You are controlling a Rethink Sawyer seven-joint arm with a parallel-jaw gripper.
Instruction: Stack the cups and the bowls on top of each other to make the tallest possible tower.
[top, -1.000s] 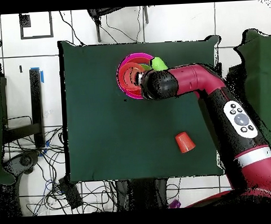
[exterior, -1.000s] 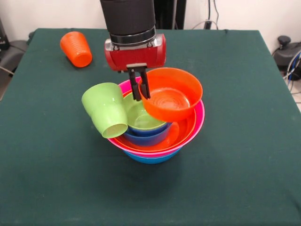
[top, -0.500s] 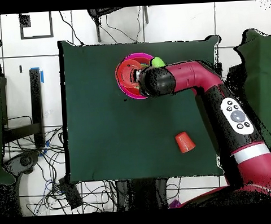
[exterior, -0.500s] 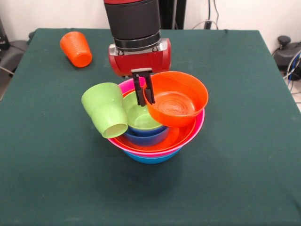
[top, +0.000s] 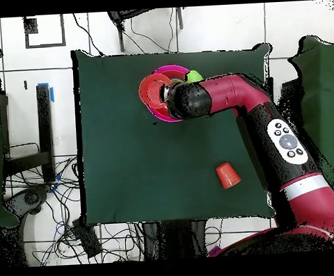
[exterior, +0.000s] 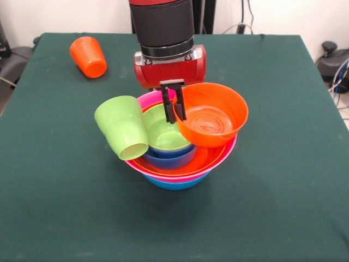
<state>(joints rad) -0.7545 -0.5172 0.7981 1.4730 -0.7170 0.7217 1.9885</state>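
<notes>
Pinching the small orange bowl [exterior: 212,117] by its rim (no lettering readable), the fingers [exterior: 175,103] hold it above the tower [exterior: 182,164].

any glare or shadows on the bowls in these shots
Front view: soft glare inside the orange bowl held by the gripper, and a faint shadow under the tower. Overhead view: the arm covers much of the tower, so no glare is visible.

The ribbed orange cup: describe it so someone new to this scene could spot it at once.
In the front view, look past the tower of nested bowls to the green table's far left corner. The orange cup lies there on its side, alone. Unlike the smooth lime-green cup leaning on the tower, it is ribbed and touches nothing else.
</notes>
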